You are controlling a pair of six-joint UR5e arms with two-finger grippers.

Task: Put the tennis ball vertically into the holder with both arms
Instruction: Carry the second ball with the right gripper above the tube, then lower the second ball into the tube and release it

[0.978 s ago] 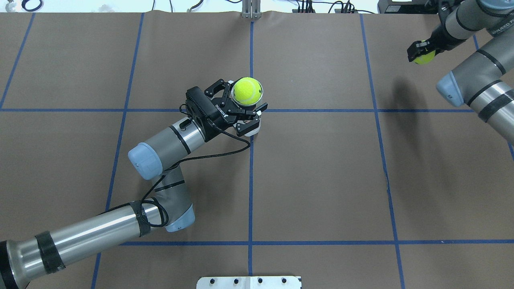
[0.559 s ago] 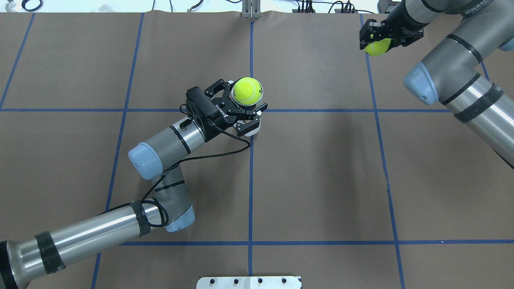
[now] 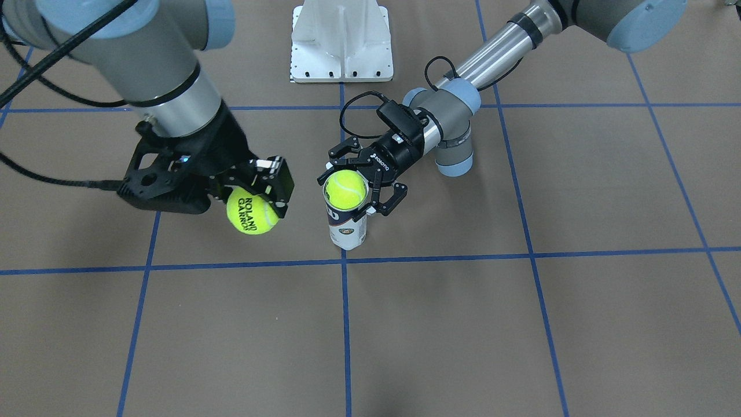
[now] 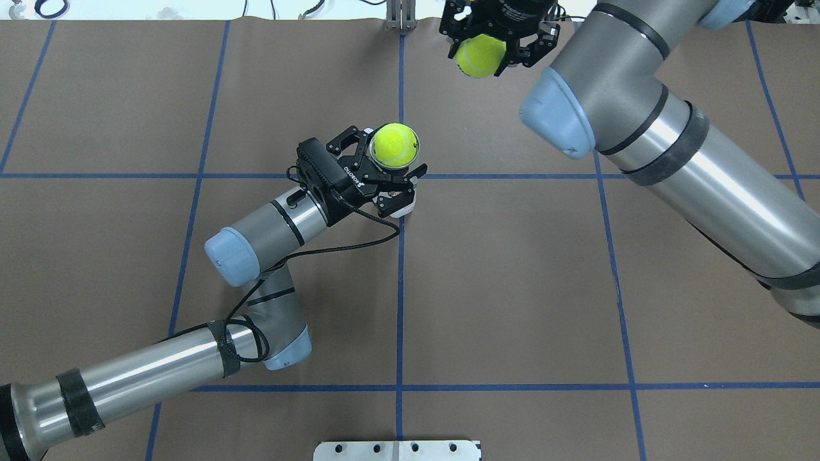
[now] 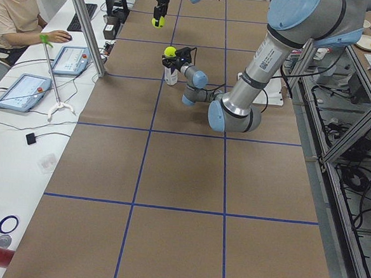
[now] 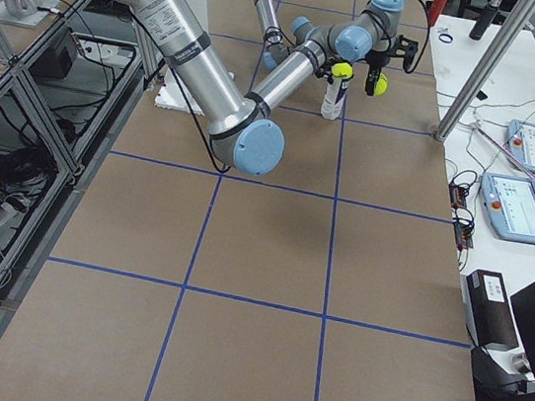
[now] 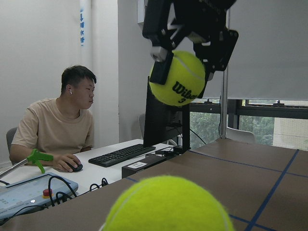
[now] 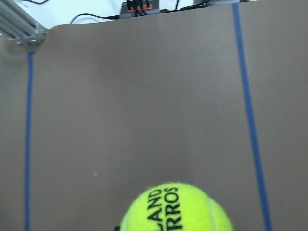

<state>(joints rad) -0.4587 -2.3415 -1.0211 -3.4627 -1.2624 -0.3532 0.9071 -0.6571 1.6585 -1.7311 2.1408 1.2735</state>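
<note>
Although the left gripper (image 3: 352, 194) hides part of the upright holder (image 3: 347, 229), it is open around this holder at the rim, where one tennis ball (image 3: 345, 189) sits; beside the holder, higher up, the right gripper (image 3: 255, 200) pinches a second ball (image 3: 252, 214).

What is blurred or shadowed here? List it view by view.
Left wrist view: the yellow-green tennis ball atop the clear plastic can is blurred; the second ball in the right gripper is sharp, print legible. Front-facing view: soft shadows on the brown paper table.
</note>
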